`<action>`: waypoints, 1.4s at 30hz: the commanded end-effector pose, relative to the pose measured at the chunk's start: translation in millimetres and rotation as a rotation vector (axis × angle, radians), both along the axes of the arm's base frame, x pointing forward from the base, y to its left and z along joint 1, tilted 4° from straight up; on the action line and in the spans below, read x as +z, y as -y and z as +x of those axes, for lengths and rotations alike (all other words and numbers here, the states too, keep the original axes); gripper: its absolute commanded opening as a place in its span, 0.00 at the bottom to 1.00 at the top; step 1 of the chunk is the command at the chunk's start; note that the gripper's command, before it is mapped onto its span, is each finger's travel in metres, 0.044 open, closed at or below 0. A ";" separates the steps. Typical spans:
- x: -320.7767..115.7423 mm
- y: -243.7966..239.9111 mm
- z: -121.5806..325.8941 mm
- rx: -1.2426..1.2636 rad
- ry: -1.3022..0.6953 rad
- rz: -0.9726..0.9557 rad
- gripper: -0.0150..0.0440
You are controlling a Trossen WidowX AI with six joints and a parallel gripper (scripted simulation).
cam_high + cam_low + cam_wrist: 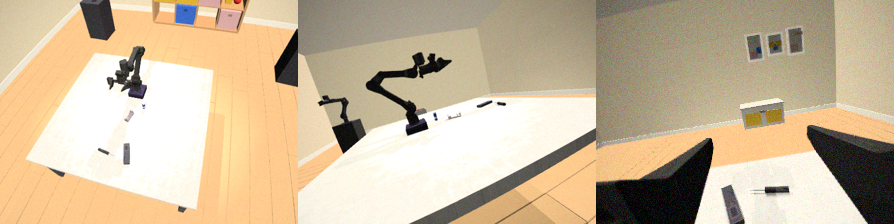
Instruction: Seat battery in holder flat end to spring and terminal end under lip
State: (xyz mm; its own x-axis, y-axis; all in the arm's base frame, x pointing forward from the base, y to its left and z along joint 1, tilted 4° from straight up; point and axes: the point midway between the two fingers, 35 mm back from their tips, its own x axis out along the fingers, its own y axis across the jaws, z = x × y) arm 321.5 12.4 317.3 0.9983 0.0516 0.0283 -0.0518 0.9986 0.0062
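None of the seating is done. My black, tapering fingers stand wide open with nothing between them, raised well above the white table. Going left to right from the top, next comes the pale grey, open-topped battery holder, lying on the table with no battery in it. To its right, near but apart, the small blue-and-white cylindrical battery stands upright on the table. I have everything left to do: grasp it, lay it level, bring its flat end to the spring, ease the terminal end under the lip, let go and withdraw.

As for what I can't make out, both battery and holder are outside my wrist view. Seen from the top, the holder is too small to tell spring end from lip end, and the battery's terminal is probably uppermost, though the exterior view is too coarse to confirm it.
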 end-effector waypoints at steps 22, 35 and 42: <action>-218.5 -67.0 -153.5 -0.007 -1.647 -0.120 0.25; -244.6 -67.7 -151.7 -0.007 -1.646 -0.120 0.25; -294.2 -65.0 -156.6 -0.007 -1.647 -0.120 0.25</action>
